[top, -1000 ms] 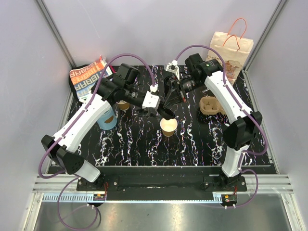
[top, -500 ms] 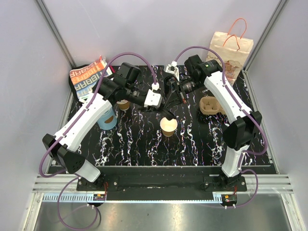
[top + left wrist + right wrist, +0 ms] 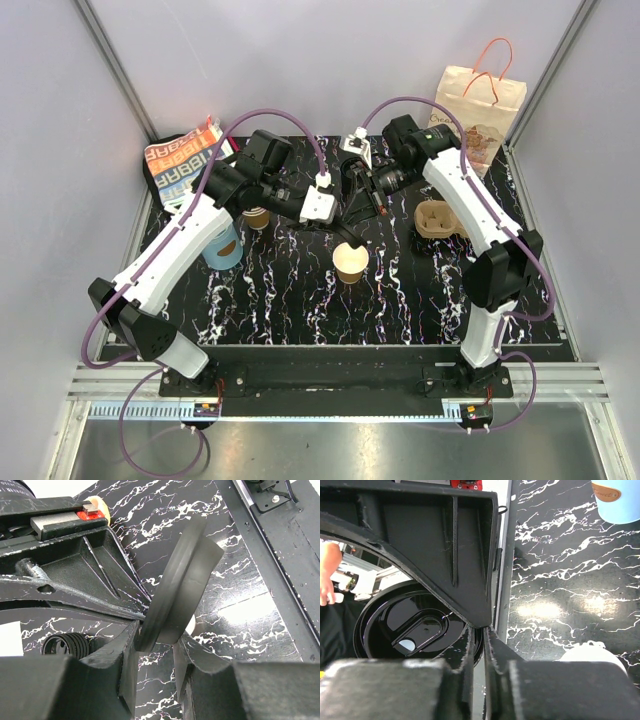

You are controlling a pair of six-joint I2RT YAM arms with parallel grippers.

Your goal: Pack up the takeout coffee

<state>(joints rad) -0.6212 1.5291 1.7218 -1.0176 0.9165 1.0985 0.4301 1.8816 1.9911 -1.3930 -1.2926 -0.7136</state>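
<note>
We note the cup (image 3: 350, 262) lidless; left pincer (image 3: 160, 644) and right pincer (image 3: 479, 630) both pinch the lid (image 3: 182, 580); capping, packing remain.

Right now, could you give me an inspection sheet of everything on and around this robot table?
Surface: black white-veined mat; no spills seen.
Job's things: brown paper cup upright mid-table, lidless; black lid held on edge, off the cup; cup tray to the right.
Clutter: blue cup, stacked cups, printed packet, all on the left.
Grippers: left gripper and right gripper both pinch the lid.
Cables: purple cables loop over both arms.
Surroundings: paper bag at right rear; grey walls.
</note>
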